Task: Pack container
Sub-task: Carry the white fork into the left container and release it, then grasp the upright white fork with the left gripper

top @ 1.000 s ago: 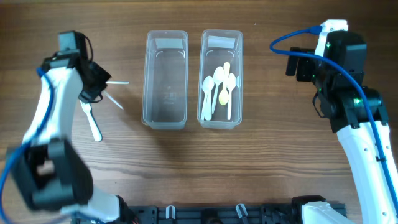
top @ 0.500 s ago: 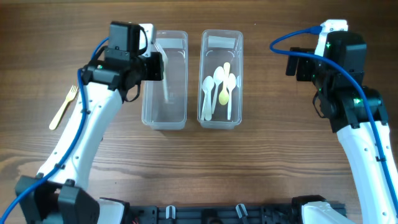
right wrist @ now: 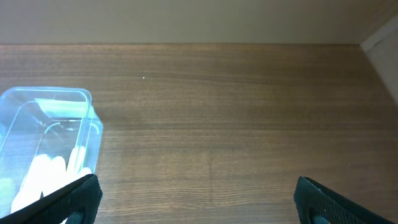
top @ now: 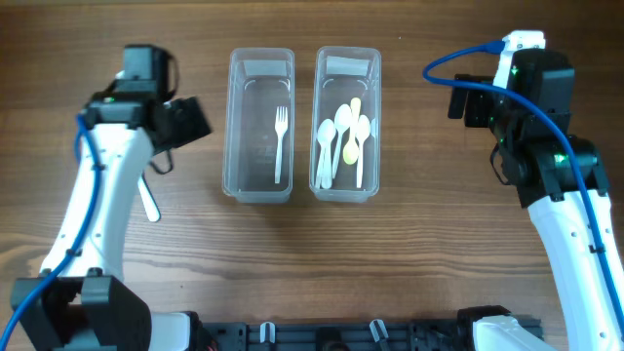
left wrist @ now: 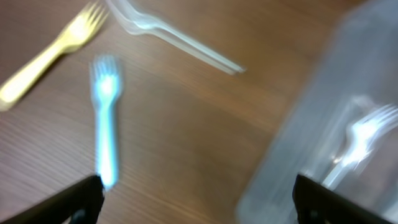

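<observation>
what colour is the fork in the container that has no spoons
White: a plain, slightly translucent fork, seen best in the overhead view.

I see my left gripper (left wrist: pixel 196 198) spread wide, seemingly empty in that blurred view; my right gripper (right wrist: pixel 196 194) gapes equally wide and holds nothing

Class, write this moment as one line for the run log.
left fingers open, empty | right fingers open, empty | left box: one fork | right box: spoons | table: loose forks
</observation>
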Controlling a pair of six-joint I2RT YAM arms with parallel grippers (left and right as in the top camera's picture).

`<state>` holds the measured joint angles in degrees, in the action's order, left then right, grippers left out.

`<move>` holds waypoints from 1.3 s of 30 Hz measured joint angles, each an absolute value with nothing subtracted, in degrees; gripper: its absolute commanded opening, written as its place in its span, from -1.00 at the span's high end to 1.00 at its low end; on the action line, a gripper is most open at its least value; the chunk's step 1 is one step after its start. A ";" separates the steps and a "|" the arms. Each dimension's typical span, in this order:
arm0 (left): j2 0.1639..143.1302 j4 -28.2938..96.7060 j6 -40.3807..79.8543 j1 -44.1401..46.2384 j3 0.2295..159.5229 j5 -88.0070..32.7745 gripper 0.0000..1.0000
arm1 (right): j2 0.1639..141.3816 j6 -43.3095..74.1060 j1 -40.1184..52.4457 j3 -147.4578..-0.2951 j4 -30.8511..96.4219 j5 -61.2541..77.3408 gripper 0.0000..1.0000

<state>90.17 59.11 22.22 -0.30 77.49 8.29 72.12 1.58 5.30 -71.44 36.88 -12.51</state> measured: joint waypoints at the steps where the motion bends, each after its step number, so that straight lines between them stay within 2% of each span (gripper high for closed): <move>1: 90.17 60.66 23.62 -2.52 77.38 8.95 -0.97 | 72.12 1.58 5.30 -71.44 36.88 -12.51 -1.00; 7: 90.04 59.94 27.16 -11.68 73.36 10.55 -0.96 | 72.12 1.58 5.30 -71.44 36.88 -12.51 -0.99; 13: 89.84 50.24 26.89 -16.21 62.37 10.66 -0.96 | 72.12 1.58 5.30 -71.44 36.84 -12.51 -0.99; 16: 89.82 40.86 25.96 -16.69 55.07 10.48 -0.76 | 72.10 1.58 5.30 -71.44 36.88 -12.51 -0.99; 18: 89.84 36.67 24.62 -16.69 52.90 9.43 -0.74 | 72.12 1.58 5.30 -71.44 36.88 -12.51 -1.00; 25: 90.45 27.75 20.16 -16.69 51.31 6.96 -0.87 | 72.12 1.58 5.30 -71.44 36.88 -12.51 -0.99; 32: 99.11 22.24 19.29 -16.69 51.31 6.24 -0.92 | 72.12 1.58 5.30 -71.44 36.88 -12.51 -1.00; 33: 100.14 21.34 18.90 -16.62 51.37 6.98 -0.86 | 72.12 1.58 5.30 -71.44 36.86 -12.51 -1.00; 34: 100.44 20.45 18.81 -16.69 51.40 7.25 -0.63 | 72.12 1.58 5.30 -71.44 36.91 -12.51 -1.00; 36: 101.08 19.97 18.20 -16.69 51.77 7.92 0.47 | 72.12 1.58 5.30 -71.44 36.88 -12.51 -0.99; 38: 101.45 20.47 18.22 -16.69 52.14 8.71 0.92 | 72.12 1.58 5.30 -71.44 36.88 -12.51 -1.00; 39: 101.49 21.21 18.28 -16.86 52.34 8.67 0.92 | 72.12 1.58 5.30 -71.44 36.88 -12.51 -0.99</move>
